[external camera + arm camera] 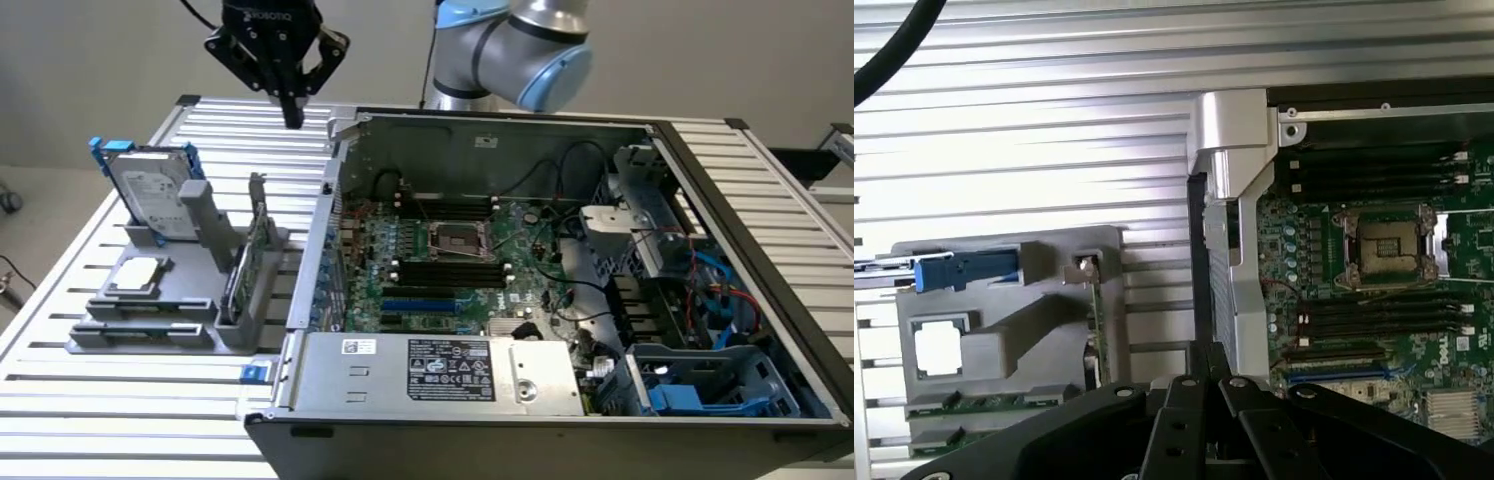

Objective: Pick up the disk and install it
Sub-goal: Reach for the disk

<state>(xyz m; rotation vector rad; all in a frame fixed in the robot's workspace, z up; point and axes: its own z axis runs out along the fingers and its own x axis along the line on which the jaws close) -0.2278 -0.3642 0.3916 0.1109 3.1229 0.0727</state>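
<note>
The end effector (292, 115) hangs pointing straight down, fingers together and empty, over the computer case (400, 380) corner, well apart from the upright disk (150, 195).

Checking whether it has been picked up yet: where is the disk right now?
The disk stands upright in the grey holder on the exterior view's left, beside the open computer case.

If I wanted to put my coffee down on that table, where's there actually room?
Bare slats lie between the grey rack and the table's near edge, and behind the rack toward the far edge. Crowded: the rack, holding the disk, and the open computer case.
</note>
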